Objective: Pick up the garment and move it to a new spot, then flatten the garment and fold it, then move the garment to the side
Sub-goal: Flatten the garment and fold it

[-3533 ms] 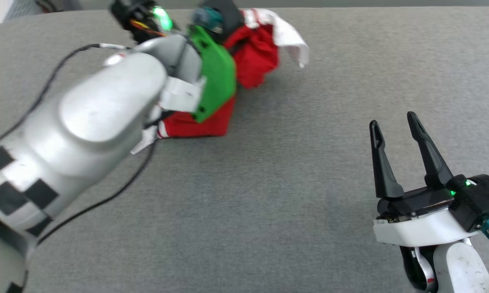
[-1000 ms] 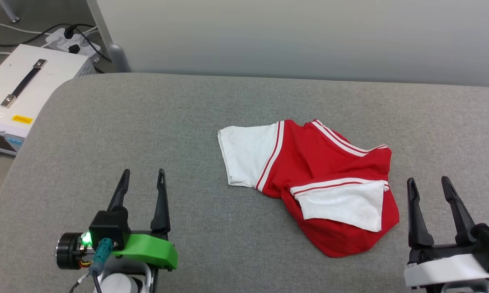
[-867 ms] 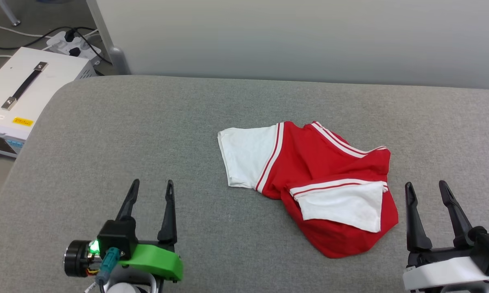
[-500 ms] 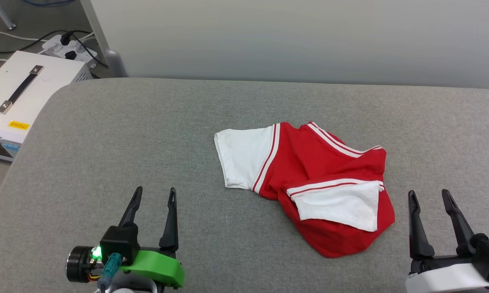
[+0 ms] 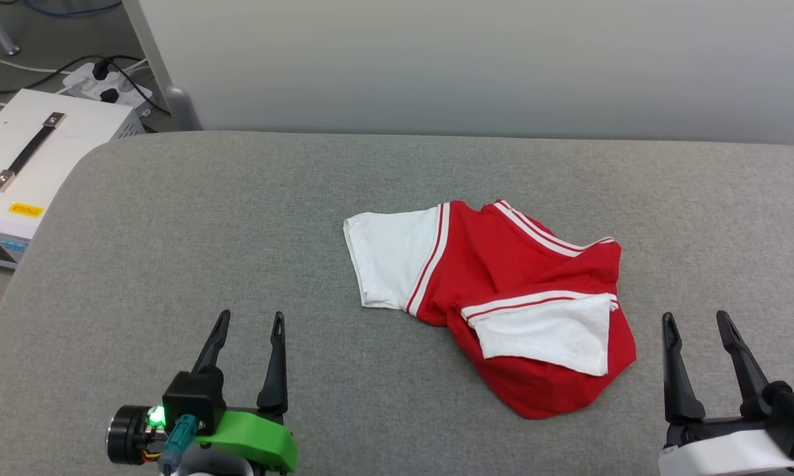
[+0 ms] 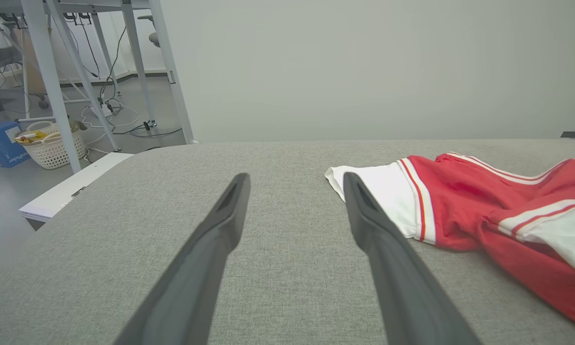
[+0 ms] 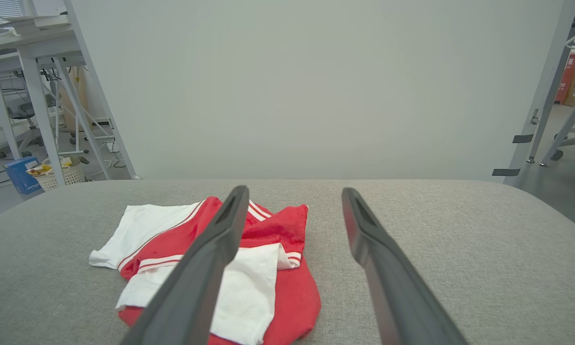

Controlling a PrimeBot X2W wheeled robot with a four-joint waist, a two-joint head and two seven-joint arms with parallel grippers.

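The garment (image 5: pixel 502 264) lies crumpled a little right of the middle of the head view, on the grey padded surface (image 5: pixel 172 218). One white sleeve spreads out toward frame left, its red-and-white striped seam running up and down. The other white sleeve is folded over the red body at the lower right of the heap, with a striped band along its upper edge. The red cloth ends in a rounded point at the bottom of the pile.

My left gripper (image 5: pixel 249 320) sits at the lower left of the head view, fingers pointing up the frame, spread wide and holding nothing. Bare grey lies between it and the nearer white sleeve. My right gripper (image 5: pixel 695 318) is at the lower right, likewise wide open and empty, near the garment's red edge but not touching it. In my right wrist view the garment lies at the lower left, partly behind one finger.

Past the far edge of the surface stands a pale wall (image 5: pixel 436 66). At the upper left, beside the surface's rounded corner, are a white box (image 5: pixel 73 132) with a dark handle and a power strip (image 5: pixel 102 76) with plugs in it.
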